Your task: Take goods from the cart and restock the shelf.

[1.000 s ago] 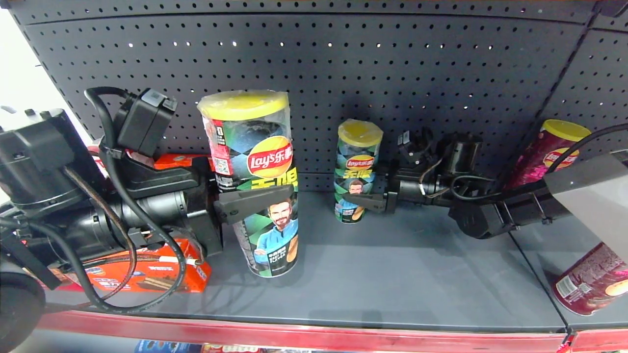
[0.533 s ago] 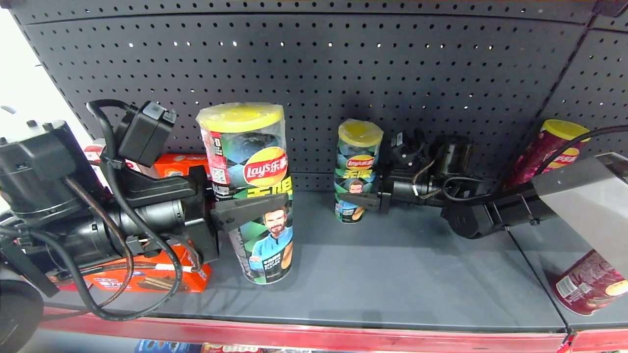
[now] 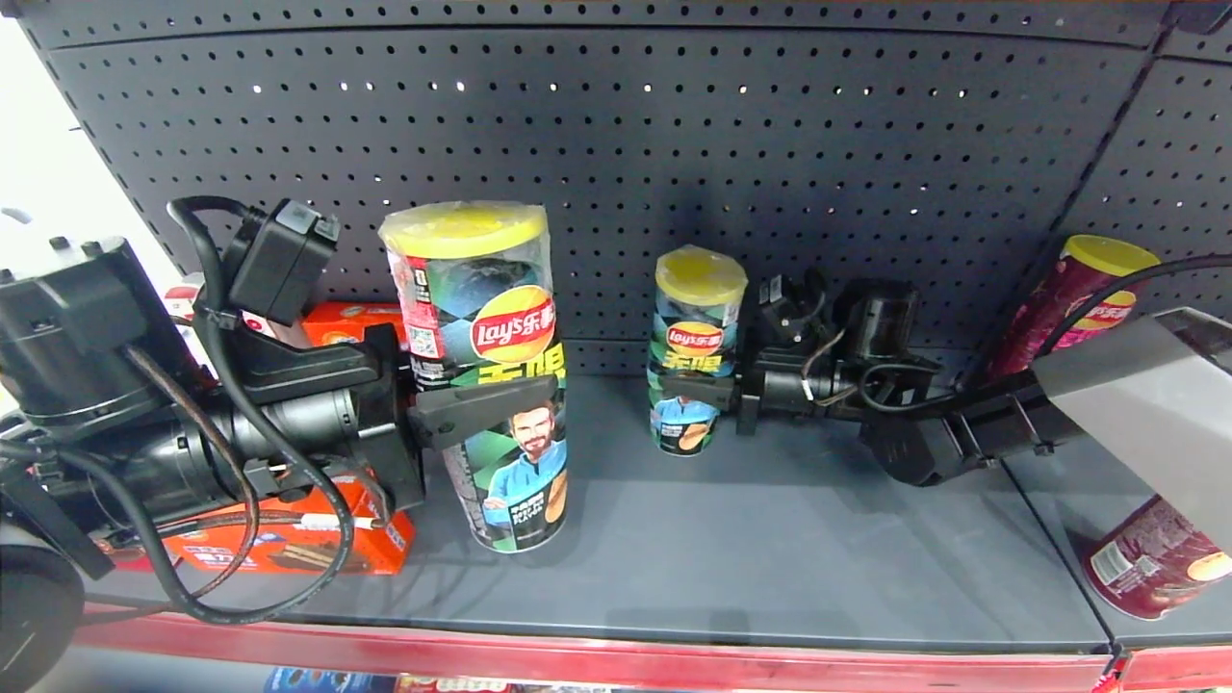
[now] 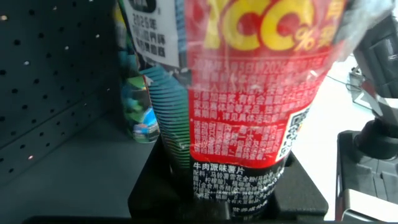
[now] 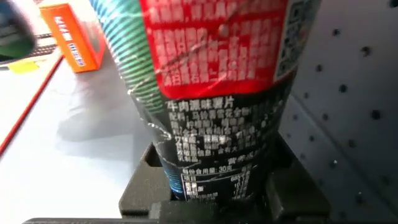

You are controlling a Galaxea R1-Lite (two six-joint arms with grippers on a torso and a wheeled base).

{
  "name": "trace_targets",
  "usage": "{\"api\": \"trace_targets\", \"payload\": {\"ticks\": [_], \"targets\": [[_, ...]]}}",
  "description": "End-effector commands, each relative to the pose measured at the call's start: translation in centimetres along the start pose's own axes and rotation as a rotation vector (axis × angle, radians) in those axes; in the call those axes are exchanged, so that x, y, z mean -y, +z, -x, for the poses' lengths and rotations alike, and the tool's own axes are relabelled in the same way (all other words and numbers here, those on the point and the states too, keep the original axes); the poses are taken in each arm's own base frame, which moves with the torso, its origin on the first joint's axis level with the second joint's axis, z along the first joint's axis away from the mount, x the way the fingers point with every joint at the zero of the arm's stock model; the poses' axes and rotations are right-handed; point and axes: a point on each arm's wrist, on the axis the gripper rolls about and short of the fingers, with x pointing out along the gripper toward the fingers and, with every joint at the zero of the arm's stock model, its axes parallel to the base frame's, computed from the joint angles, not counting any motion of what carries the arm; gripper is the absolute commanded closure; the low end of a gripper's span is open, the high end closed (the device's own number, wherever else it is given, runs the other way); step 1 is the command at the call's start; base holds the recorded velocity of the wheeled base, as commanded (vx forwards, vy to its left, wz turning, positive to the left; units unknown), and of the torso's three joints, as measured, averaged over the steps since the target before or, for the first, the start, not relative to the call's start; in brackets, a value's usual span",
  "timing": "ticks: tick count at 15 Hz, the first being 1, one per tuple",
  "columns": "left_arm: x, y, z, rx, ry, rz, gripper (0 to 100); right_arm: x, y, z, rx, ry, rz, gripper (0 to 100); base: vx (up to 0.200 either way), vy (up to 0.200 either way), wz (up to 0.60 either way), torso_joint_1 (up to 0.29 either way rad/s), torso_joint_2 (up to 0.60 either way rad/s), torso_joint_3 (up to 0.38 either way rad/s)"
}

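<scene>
Change over the last second: left tool [image 3: 500,399] has dropped a little with the near chips can [image 3: 472,289] clenched between its fingers. The can's yellow lid now sits lower against the pegboard back [image 3: 731,144], and the can has slid slightly toward the orange boxes [image 3: 289,544] lying under and behind that tool's wrist. Can upright, base at or just over the shelf [image 3: 770,539] deck (can't tell if it touches, shadow is right under it). Right tool [image 3: 695,387] is also clamped, on the far chips can [image 3: 698,318], gripped mid-body. Tool and can together have come away from the pegboard and toward the left tool; the can now leans slightly, base lower in head view than before. Both wrist views show the can wall held between the jaws. Purple can [image 3: 1083,289] leans behind the right tool's forearm, well apart from its fingers, unmoved. Meaning for the task: both goods are already at shelf level, placing phase, neither let go yet. Left can looks close to set-down; right one reads as being repositioned, not released. Likely next is settling each base flat, then opening the fingers, with a risk that the leaning can tips on release
</scene>
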Motion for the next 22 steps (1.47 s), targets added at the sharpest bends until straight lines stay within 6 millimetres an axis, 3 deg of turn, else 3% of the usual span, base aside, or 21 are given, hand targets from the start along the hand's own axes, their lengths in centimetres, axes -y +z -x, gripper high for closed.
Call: {"api": "trace_targets", "payload": {"ticks": [1, 5, 7, 9, 11, 14, 22], "targets": [[-0.1, 0.1, 0.1, 0.002, 0.006, -0.002, 100, -1.1, 1.6, 0.8, 0.006, -0.009, 0.01, 100, 0.0, 0.0, 0.0, 0.0, 0.0, 0.0], [-0.1, 0.1, 0.1, 0.009, 0.005, -0.009, 100, -4.6, 4.6, 1.7, 0.014, -0.023, 0.02, 100, 0.0, 0.0, 0.0, 0.0, 0.0, 0.0], [-0.1, 0.2, 0.1, 0.01, 0.004, -0.01, 100, -7.0, 5.2, 2.0, 0.026, -0.022, 0.03, 100, 0.0, 0.0, 0.0, 0.0, 0.0, 0.0], [-0.1, 0.1, 0.1, 0.009, 0.005, -0.009, 100, -7.8, 5.2, 2.2, 0.034, -0.016, 0.037, 100, 0.0, 0.0, 0.0, 0.0, 0.0, 0.0], [-0.2, 0.1, 0.2, 0.008, 0.01, -0.008, 100, -10.3, 4.6, 3.5, 0.051, -0.002, 0.051, 100, 0.0, 0.0, 0.0, 0.0, 0.0, 0.0], [-0.3, -0.1, 0.3, 0.004, 0.018, -0.004, 100, -12.3, 2.8, 4.4, 0.036, 0.006, 0.034, 100, 0.0, 0.0, 0.0, 0.0, 0.0, 0.0], [-0.7, -0.2, 0.5, 0.0, 0.035, 0.0, 100, -13.5, 0.1, 4.8, -0.006, 0.022, -0.007, 100, 0.0, 0.0, 0.0, 0.0, 0.0, 0.0]]}}
